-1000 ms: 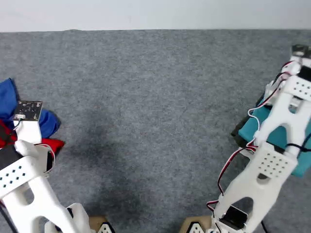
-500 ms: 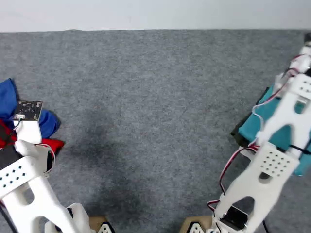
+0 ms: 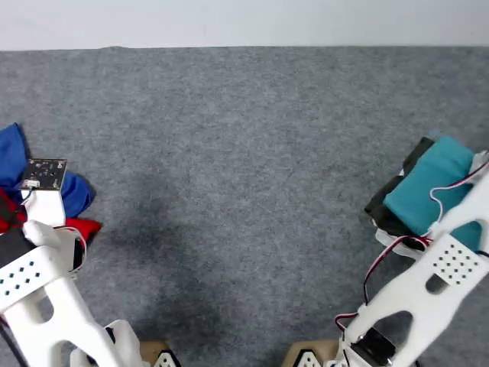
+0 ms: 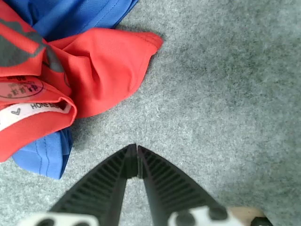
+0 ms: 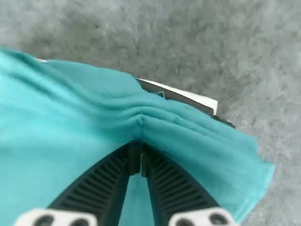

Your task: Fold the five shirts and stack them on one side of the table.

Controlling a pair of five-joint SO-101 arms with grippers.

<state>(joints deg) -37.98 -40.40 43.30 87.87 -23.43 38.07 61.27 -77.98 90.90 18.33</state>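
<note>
The teal shirt (image 3: pixel 428 191) lies folded at the right edge of the high view, on top of a black shirt (image 3: pixel 386 210). The right gripper (image 5: pixel 140 146) is squeezed together on the teal shirt, and the cloth bunches up at its tips. So I think the step in hand is setting this shirt down neatly. Next the gripper needs to let go and lift off without dragging the shirt crooked. The red shirt (image 4: pixel 103 70) and the blue shirt (image 4: pixel 70 14) lie crumpled at the left edge of the table (image 3: pixel 244 153) and are not folded yet, so one of them should come next. The left gripper (image 4: pixel 137 149) is closed on nothing, over bare table just beside the red shirt. Since a second ago the right arm (image 3: pixel 435 283) has swung toward the lower right corner, so more of the teal shirt shows. The left arm (image 3: pixel 38 267) has not moved
</note>
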